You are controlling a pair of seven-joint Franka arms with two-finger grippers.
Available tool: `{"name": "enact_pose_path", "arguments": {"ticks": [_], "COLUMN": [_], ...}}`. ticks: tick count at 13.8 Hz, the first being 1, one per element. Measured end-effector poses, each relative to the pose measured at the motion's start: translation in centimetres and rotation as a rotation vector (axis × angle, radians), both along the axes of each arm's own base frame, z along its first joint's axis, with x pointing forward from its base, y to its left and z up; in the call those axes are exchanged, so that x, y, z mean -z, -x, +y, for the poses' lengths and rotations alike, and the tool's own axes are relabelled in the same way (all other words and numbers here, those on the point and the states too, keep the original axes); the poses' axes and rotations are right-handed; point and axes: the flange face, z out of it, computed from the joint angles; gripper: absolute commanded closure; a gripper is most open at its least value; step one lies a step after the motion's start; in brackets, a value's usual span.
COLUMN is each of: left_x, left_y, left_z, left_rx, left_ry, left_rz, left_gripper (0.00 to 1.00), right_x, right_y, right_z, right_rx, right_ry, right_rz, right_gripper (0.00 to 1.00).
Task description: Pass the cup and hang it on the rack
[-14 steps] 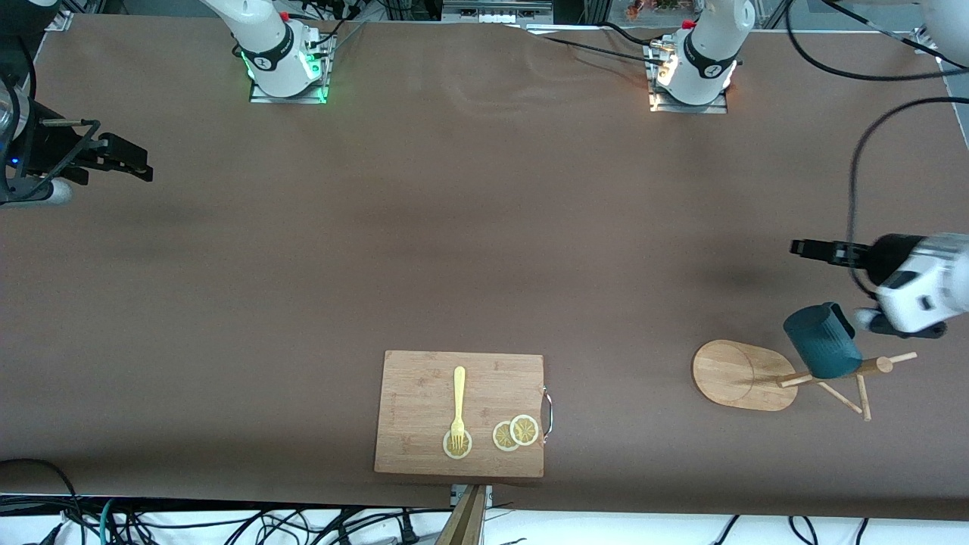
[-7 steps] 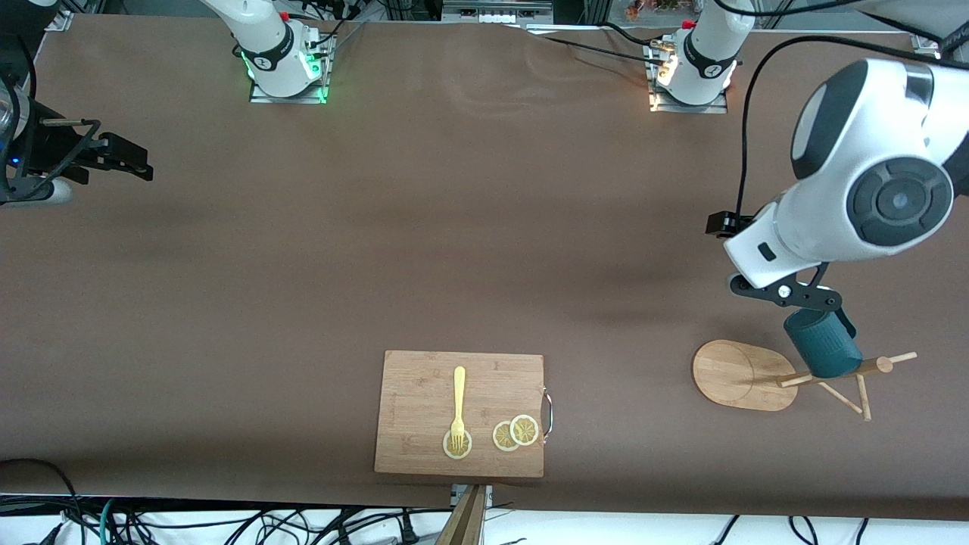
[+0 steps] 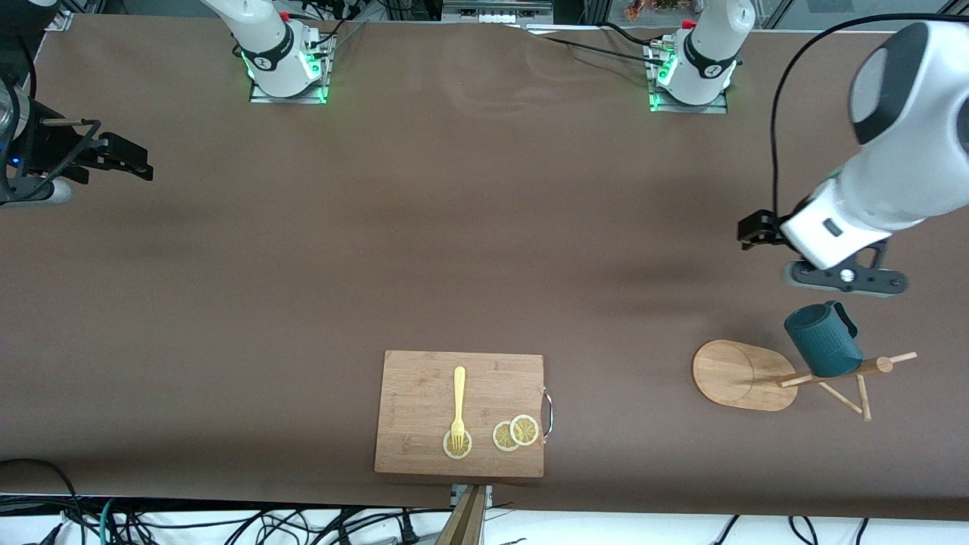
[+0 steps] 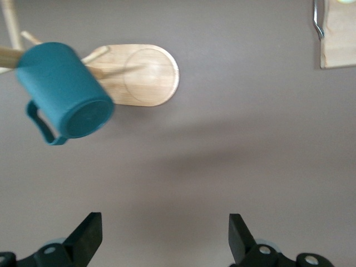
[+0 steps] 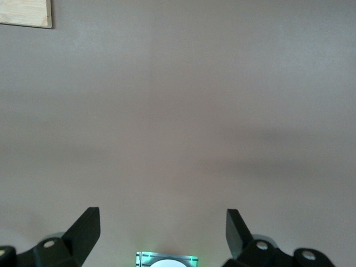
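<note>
Two grippers stand wide and empty. We see the cup (image 3: 822,340) hanging upside down over a peg of the rack (image 3: 787,375), near the table (image 3: 454,227) edge at the left arm's end. Its long axis tilts, with the closed bottom pointing up toward the front camera and the right arm's end. Our left gripper (image 4: 161,239) hovers over bare table beside the cup; our right gripper (image 5: 161,236) waits over the table edge at the right arm's end.

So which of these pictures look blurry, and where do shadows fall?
Left wrist view: the cup and rack look soft with motion blur, and a faint shadow band crosses the table. Front view: sharp, with a soft arm shadow beside the left arm. Right wrist view: evenly lit, only faint shading.
</note>
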Motion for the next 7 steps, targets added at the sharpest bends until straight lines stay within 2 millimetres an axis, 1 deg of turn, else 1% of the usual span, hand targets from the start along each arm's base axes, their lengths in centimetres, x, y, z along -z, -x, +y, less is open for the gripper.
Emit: {"name": "enact_pose_path", "arguments": {"ticks": [1,3,4,6,7], "left_x": [-0.4,-0.8,-0.8,-0.9,-1.0], "left_y": [0.4,2.0,3.2,5.5,6.2], "left_z": [1.1,2.3,2.5,2.3,2.1], "left_rx": [-0.016,-0.033,-0.036,-0.031,-0.027], "left_ry": [0.000,-0.003,-0.005,-0.012,-0.015], "left_rz": [-0.023,-0.083,-0.107,-0.116,-0.114], "left_gripper": [0.00,0.00,0.00,0.00,0.00], "right_x": [0.0,0.0,0.0,0.0,0.0], "right_y": [0.0,0.0,0.0,0.0,0.1], "right_z": [0.0,0.0,0.0,0.0,0.0], "right_rx": [0.000,0.000,0.000,0.000,0.000], "right_ry": [0.000,0.000,0.000,0.000,0.000], "right_rz": [0.000,0.000,0.001,0.003,0.005], "right_gripper": [0.00,0.00,0.00,0.00,0.00]}}
